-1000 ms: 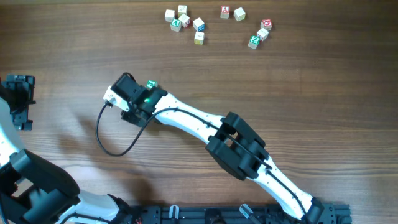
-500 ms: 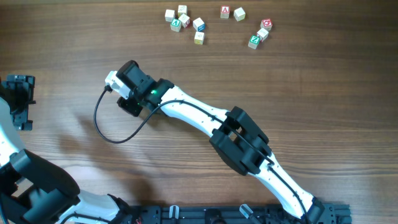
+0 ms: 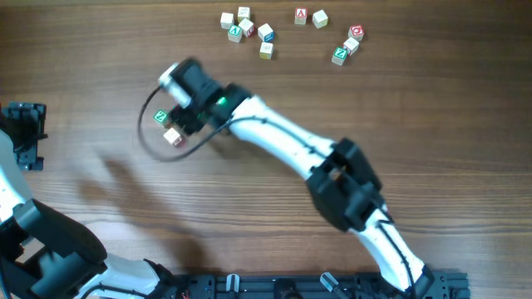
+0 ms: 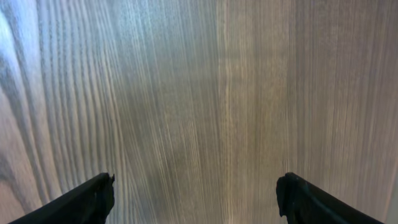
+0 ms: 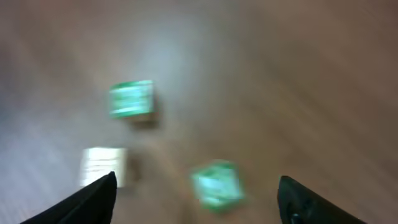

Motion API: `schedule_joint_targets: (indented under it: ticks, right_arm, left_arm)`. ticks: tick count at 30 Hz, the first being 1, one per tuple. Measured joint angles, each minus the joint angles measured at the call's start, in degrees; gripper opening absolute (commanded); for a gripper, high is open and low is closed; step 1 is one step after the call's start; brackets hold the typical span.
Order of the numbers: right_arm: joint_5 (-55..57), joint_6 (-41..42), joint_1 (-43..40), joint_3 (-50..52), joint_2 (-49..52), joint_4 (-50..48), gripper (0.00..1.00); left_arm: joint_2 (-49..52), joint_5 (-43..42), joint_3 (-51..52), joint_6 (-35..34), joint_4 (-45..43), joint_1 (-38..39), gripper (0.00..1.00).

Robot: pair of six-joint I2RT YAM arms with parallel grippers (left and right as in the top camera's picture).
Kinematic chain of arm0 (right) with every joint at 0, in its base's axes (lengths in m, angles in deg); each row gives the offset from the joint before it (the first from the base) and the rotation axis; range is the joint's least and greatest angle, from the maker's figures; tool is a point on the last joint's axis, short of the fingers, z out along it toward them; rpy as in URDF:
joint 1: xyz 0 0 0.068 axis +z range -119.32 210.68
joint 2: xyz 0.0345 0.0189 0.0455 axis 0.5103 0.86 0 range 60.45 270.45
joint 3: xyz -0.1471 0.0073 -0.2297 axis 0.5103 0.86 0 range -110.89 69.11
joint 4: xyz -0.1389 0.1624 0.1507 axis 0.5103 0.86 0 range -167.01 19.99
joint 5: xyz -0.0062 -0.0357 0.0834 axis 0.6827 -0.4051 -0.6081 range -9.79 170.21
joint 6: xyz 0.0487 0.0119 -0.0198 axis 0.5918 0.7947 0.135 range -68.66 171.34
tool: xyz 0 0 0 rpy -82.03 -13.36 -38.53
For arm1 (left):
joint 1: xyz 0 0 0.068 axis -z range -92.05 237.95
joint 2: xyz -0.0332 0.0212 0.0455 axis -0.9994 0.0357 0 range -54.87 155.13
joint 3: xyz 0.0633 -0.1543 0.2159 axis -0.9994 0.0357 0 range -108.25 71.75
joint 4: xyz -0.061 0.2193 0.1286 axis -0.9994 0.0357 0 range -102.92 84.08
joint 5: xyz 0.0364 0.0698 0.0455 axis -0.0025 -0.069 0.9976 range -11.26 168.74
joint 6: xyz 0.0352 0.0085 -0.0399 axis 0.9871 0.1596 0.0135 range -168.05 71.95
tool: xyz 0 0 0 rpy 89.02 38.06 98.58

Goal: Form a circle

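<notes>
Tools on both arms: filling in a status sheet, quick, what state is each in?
Left tool: open, holding nothing.
Right tool: open, holding nothing; small green-faced wooden cubes lie free beyond it.

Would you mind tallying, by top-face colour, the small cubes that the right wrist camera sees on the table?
Green-faced cubes: 2
Pale cube: 1
Total: 3

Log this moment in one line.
right gripper: open above three cubes | left gripper: open over table | status: incomplete
</notes>
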Motion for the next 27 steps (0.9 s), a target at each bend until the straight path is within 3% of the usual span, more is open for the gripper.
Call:
schedule_joint_targets:
  ticks: [2, 3, 5, 6, 7, 8, 14, 19, 21, 27]
  right_arm:
    - [1.0, 4.7, -5.8, 0.0, -2.6, 3.1, 0.67]
    - [1.1, 6.8, -8.2, -0.1, -3.3, 4.2, 0.67]
    - [-0.6, 10.5, -11.1, -0.1, -3.5, 5.6, 0.55]
    - [-2.1, 12.1, -12.3, 0.1, -3.5, 6.2, 0.41]
    - [-3.5, 13.3, -13.2, 0.3, -3.5, 6.4, 0.31]
    - [-4.4, 14.2, -13.9, 0.7, -3.5, 6.1, 0.25]
    - [-11.3, 13.6, -12.4, 4.5, 0.9, 3.6, 0.31]
    - [-20.4, 11.1, -12.2, 4.9, 3.1, 1.8, 0.30]
    - [-22.8, 10.9, -12.2, 4.9, 4.9, 1.0, 0.23]
    - [-26.9, 6.8, -10.9, 4.9, 6.5, -4.3, 0.25]
  left_arm:
    - [0.0, -4.4, 0.0, 2.4, -0.1, 0.0, 0.84]
    - [0.0, -6.7, 0.0, 3.6, -0.3, 0.1, 0.77]
    - [0.0, -9.4, 0.0, 6.2, -0.5, 0.8, 0.77]
    - [0.0, -10.2, 0.0, 8.1, -0.8, 1.7, 0.94]
    - [0.0, -11.2, 0.0, 10.4, -1.2, 3.4, 1.00]
    - [0.0, -11.6, 0.0, 12.4, -1.9, 5.6, 1.00]
    - [0.0, -11.1, 0.0, 16.1, -6.5, 13.9, 1.00]
    - [0.0, -9.0, 0.0, 16.5, -6.6, 14.3, 1.00]
    - [0.0, -8.8, 0.0, 16.5, -6.6, 14.3, 1.00]
    - [0.0, -8.4, 0.0, 16.5, -6.6, 14.3, 1.00]
